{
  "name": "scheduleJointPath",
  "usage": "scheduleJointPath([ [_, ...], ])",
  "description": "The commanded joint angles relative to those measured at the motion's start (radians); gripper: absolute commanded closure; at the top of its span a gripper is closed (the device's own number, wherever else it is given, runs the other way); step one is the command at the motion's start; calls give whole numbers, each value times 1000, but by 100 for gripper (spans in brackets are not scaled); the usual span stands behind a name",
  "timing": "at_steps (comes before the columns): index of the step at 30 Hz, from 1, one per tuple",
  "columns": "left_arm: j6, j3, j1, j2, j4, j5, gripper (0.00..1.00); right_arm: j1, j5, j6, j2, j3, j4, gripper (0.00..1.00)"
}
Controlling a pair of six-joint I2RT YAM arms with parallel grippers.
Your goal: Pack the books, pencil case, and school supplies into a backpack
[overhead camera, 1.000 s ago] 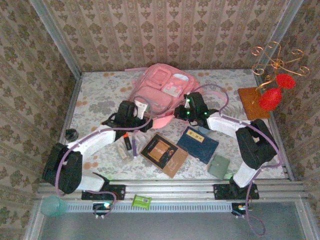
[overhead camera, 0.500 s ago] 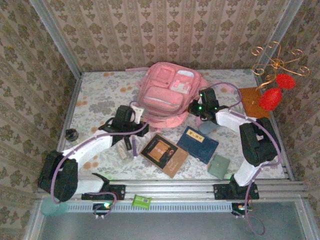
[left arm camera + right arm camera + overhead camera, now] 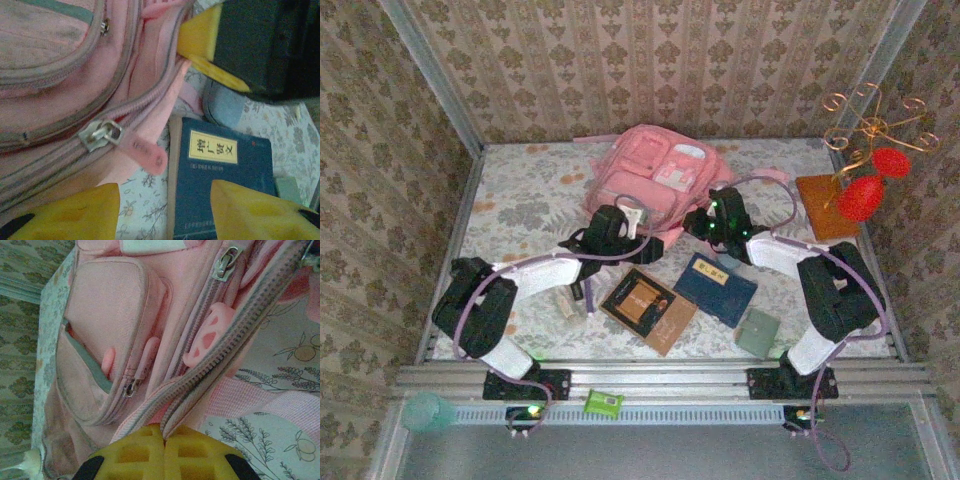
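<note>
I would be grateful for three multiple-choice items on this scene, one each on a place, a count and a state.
1. Where does the navy book lie?
A. inside the backpack
B. on the table beside the brown book
C. on top of the brown book

2. How many books lie outside the backpack?
A. two
B. one
C. four

3. How do the jaws of the right gripper stand?
A. wide open
B. shut on a pen
C. shut on the backpack's zip edge

Answers:
1 B: the top view shows it flat on the table next to the brown book.
2 A: both books lie in front of the backpack.
3 C: the right wrist view shows the yellow pads pressed together on the zip band.
</note>
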Motion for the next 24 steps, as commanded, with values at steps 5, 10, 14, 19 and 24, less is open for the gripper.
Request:
scheduleJointPath([
  [5, -72, 19, -14, 34, 65, -141, 47, 17, 54, 49, -69, -7, 111, 100],
  [10, -86, 41, -10, 69, 107, -123, 48, 39, 52, 59, -71, -9, 123, 100],
  [14, -106, 59, -13, 80, 119, -128, 55, 58, 63, 68, -78, -23, 135, 100],
  [19, -137, 42, 4, 65, 151, -146, 61, 68, 66, 69, -79, -36, 139, 100],
  [24, -126, 41, 12, 56, 141, -151, 73, 67, 79, 48, -88, -40, 126, 100],
])
